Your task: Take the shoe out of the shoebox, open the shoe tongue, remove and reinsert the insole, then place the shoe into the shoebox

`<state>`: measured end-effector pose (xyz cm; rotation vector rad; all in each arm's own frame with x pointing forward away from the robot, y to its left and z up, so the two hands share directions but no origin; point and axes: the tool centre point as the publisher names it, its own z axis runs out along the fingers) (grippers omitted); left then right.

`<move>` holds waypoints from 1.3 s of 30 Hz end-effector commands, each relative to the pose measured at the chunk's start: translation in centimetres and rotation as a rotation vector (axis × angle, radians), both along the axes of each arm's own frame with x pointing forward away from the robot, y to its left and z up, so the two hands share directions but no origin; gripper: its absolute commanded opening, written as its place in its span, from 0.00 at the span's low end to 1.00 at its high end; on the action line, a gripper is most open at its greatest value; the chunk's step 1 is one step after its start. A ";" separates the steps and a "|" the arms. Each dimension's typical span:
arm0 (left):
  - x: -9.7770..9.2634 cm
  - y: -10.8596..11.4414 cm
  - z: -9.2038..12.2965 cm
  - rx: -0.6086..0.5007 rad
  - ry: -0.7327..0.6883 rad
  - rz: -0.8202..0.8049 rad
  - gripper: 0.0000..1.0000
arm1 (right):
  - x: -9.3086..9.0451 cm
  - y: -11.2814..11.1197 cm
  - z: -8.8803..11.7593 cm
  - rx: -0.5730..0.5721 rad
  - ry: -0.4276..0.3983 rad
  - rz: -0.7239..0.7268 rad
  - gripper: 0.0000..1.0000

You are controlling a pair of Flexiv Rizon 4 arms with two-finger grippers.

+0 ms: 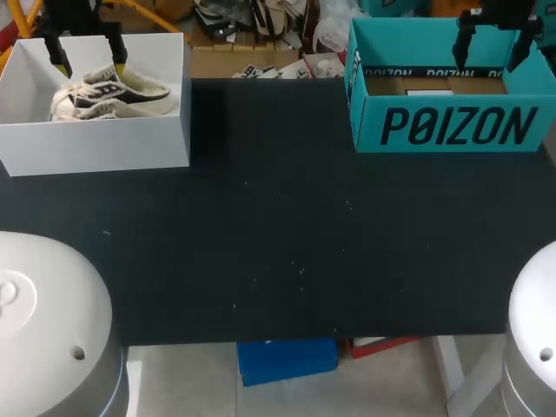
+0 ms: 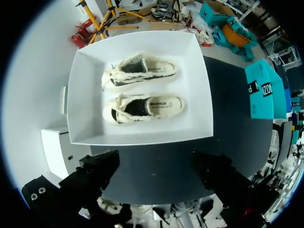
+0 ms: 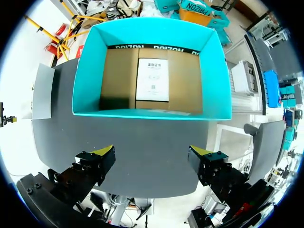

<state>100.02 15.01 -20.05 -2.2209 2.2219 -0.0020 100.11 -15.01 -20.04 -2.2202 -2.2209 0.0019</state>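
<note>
Left pincer (image 1: 90, 66) apart above white box (image 1: 95, 143), two shoes (image 1: 113, 94) inside; right pincer (image 1: 489, 54) apart above teal shoebox (image 1: 452, 126).

a broad stretch of dark table (image 1: 278, 243) runs between the white box (image 1: 95, 148) at far left and the teal shoebox (image 1: 452, 130) at far right; we could pass there. both boxes open upward. two shoes (image 1: 117, 91) lie side by side on the white box's floor, walls close around them.
</note>
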 end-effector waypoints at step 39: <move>-1.9 0.1 4.1 0.102 -0.320 -1.346 1.00 | 0.0 0.0 0.0 0.000 0.000 0.000 1.00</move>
